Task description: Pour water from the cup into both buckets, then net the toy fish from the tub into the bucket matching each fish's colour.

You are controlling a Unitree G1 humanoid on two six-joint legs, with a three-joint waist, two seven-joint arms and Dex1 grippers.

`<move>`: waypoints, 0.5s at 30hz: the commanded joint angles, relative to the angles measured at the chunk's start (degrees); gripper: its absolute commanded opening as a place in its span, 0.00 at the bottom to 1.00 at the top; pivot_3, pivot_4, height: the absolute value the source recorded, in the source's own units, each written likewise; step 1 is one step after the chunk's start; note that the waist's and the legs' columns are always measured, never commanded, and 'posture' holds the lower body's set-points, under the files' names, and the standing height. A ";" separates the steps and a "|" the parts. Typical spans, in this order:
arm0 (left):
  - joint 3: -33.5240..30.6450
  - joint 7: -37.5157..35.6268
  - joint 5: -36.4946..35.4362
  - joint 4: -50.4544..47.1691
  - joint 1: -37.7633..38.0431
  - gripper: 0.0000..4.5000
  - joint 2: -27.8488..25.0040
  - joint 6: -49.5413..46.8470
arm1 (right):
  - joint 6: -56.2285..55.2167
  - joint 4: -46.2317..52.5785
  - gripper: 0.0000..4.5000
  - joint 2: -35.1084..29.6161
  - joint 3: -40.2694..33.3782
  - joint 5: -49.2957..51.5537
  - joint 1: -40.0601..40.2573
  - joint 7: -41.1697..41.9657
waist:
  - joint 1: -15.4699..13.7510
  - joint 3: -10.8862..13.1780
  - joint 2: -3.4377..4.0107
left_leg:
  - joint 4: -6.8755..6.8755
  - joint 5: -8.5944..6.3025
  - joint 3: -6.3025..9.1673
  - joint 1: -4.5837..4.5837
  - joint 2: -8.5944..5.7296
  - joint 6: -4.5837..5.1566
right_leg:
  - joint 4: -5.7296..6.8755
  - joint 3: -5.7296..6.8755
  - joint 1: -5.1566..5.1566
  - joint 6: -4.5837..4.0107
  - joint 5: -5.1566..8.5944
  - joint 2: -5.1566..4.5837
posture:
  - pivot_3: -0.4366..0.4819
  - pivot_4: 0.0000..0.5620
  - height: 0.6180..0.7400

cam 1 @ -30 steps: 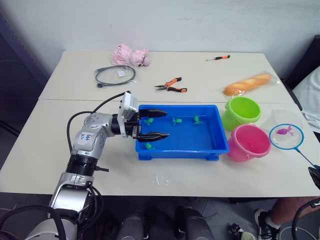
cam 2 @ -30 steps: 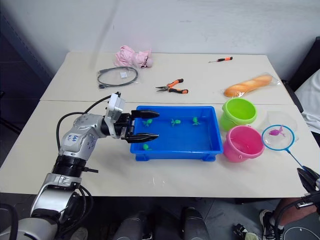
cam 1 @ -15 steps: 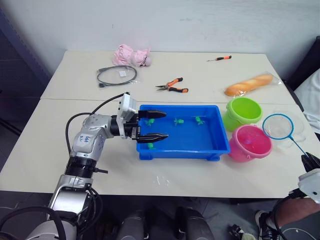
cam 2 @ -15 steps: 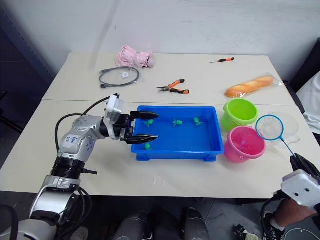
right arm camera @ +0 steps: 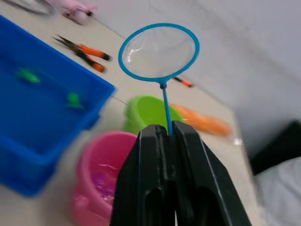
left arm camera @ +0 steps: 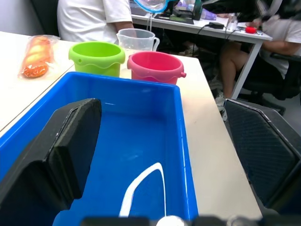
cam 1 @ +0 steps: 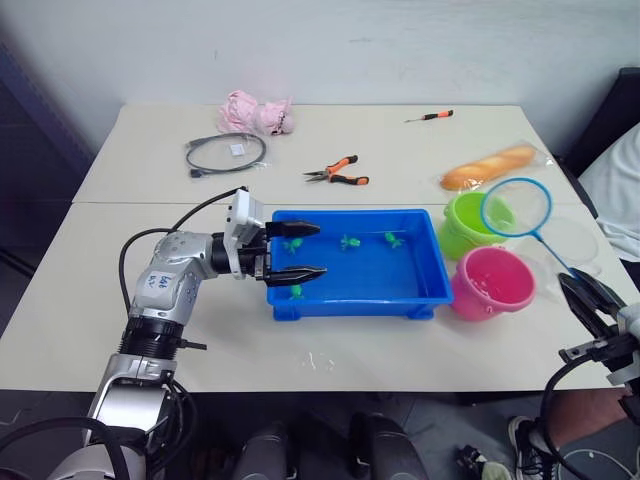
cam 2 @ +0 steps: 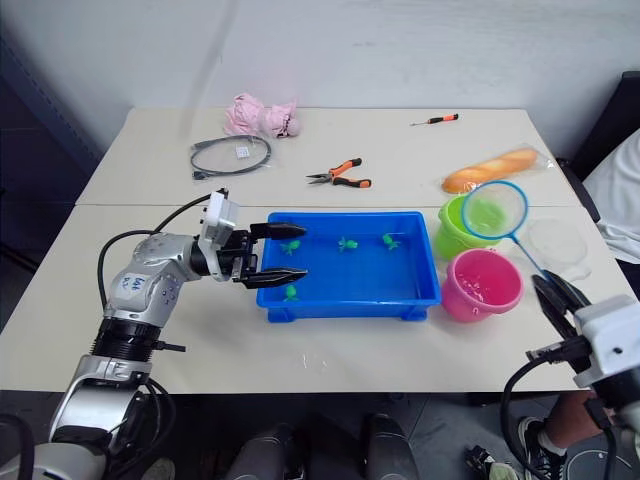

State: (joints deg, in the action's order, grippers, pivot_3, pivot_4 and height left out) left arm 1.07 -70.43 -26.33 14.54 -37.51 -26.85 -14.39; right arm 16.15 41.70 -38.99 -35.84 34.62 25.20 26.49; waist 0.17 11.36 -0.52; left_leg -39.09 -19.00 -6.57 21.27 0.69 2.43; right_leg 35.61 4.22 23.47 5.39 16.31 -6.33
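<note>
The blue tub (cam 1: 372,278) lies mid-table with several green toy fish (cam 1: 350,241) in its water. My left gripper (cam 1: 319,250) stands open over the tub's left end, with no fish between its fingers. To the right of the tub stand the lime green bucket (cam 1: 470,224) and the pink bucket (cam 1: 492,284). My right gripper (right arm camera: 168,132) is shut on the net's thin handle. The blue-rimmed hoop (cam 1: 517,207) hangs empty above the green bucket. A faint magenta shape (right arm camera: 99,181) lies in the pink bucket's water. The clear cup (cam 2: 560,241) stands just right of the buckets.
At the back of the table lie orange-handled pliers (cam 1: 338,172), a coiled black cable (cam 1: 225,152), a pink plush toy (cam 1: 255,110), a small screwdriver (cam 1: 430,116) and a bagged bread loaf (cam 1: 492,166). A person in a white shirt (cam 1: 622,190) sits at the right edge.
The net rose and swung left, from beside the pink bucket to above the green one. The pink fish it held a second ago is gone from it. The left gripper stayed put.
</note>
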 commanded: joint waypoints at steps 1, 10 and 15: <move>-1.52 0.11 0.08 -1.12 0.95 0.99 -1.37 0.78 | 15.17 4.48 0.00 -4.70 1.64 16.47 -4.95 -7.78 | -0.02 0.00 0.00 | 0.00 0.00 0.00 0.01 0.00 0.00 | -0.01 0.01 0.00 -0.01 0.00 -0.02 | 0.48 0.27 1.00; -3.47 2.61 0.29 -2.47 3.92 0.99 -2.81 1.94 | 40.82 -2.47 0.00 -12.85 18.35 41.98 -25.29 -34.96 | -0.36 0.00 -0.02 | 0.00 0.01 0.17 0.23 -0.03 0.00 | -0.08 0.18 0.12 -0.08 0.05 -0.15 | 0.48 0.27 1.00; -4.47 3.07 -0.01 -4.15 6.82 0.99 -4.54 1.40 | 46.36 -8.35 0.00 -13.69 26.05 53.15 -33.77 -45.32 | -0.03 0.00 -0.02 | 0.00 0.01 0.13 0.27 -0.04 0.02 | -0.09 0.21 0.15 -0.08 0.04 -0.14 | 0.48 0.27 1.00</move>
State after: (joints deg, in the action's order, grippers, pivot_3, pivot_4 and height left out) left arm -2.26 -67.07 -26.11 12.86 -31.33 -30.42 -13.35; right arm 61.79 34.34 -52.44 -10.76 83.33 -6.84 -14.88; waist 0.15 11.36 -0.54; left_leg -39.09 -18.98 -6.44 21.54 0.65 2.45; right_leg 35.53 4.44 23.63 5.31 16.35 -6.47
